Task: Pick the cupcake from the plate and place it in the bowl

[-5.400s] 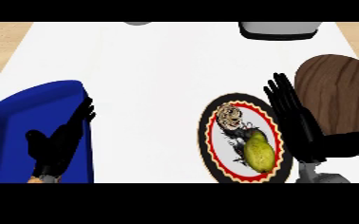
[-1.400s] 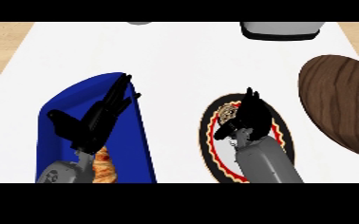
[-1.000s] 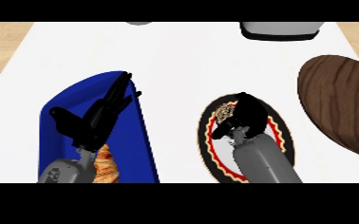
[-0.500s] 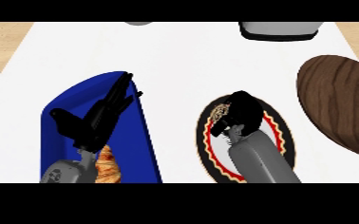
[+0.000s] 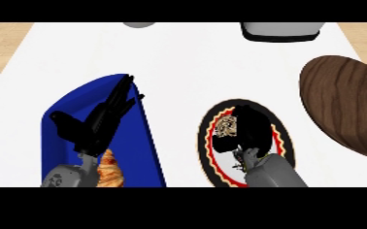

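While the right hand (image 5: 251,128) curls down over the cupcake (image 5: 228,126) on the plate (image 5: 212,160), fingers closing round it, best lift straight up before swinging left to the blue bowl. Left hand (image 5: 97,121) rests open, left side.

White counter (image 5: 179,63) bearing blue bowl (image 5: 68,111), red-rimmed plate (image 5: 281,131), wooden board (image 5: 337,97), grey appliance (image 5: 279,30).

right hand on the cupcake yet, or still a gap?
Touching. In the head view the right hand is curled over the plate, its fingers overlapping the cupcake with no gap visible between them.
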Tool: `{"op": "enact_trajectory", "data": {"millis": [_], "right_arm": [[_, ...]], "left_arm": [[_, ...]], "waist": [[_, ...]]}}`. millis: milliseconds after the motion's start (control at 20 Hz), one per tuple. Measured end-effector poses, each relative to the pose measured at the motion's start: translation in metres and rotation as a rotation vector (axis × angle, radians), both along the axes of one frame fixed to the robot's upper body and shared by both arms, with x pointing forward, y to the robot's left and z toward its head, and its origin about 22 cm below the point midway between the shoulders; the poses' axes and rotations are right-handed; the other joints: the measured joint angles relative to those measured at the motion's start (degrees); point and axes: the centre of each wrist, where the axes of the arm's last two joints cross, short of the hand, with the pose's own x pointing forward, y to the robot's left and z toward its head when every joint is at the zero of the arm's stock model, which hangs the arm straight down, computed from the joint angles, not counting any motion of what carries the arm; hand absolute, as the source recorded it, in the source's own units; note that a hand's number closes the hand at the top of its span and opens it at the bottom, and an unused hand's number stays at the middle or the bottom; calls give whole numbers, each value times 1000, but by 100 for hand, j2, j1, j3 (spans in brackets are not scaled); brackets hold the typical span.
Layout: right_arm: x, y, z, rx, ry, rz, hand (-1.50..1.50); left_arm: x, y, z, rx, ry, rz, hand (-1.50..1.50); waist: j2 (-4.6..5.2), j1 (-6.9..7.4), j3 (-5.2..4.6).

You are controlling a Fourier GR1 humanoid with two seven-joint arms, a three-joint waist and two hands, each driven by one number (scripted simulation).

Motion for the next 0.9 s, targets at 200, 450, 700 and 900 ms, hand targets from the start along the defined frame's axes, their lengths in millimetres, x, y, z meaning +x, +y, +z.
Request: {"op": "enact_trajectory", "data": {"millis": [200, 450, 700, 900], "right_arm": [[-38, -29, -7, -83, -15, 196, 150], [-81, -68, 32, -154, -83, 235, 150], [-117, -68, 92, -127, -227, 222, 150], [-125, -77, 129, -168, -334, 184, 150]], "left_arm": [[-1, 4, -3, 2, -1, 13, 0], [-2, 9, -3, -1, -7, 19, 0], [-4, 13, -3, 1, -2, 15, 0], [-3, 9, -1, 2, 3, 8, 0]], "waist": [[-6, -54, 11], [36, -83, 22], [51, -67, 24], [56, -55, 23]]}}
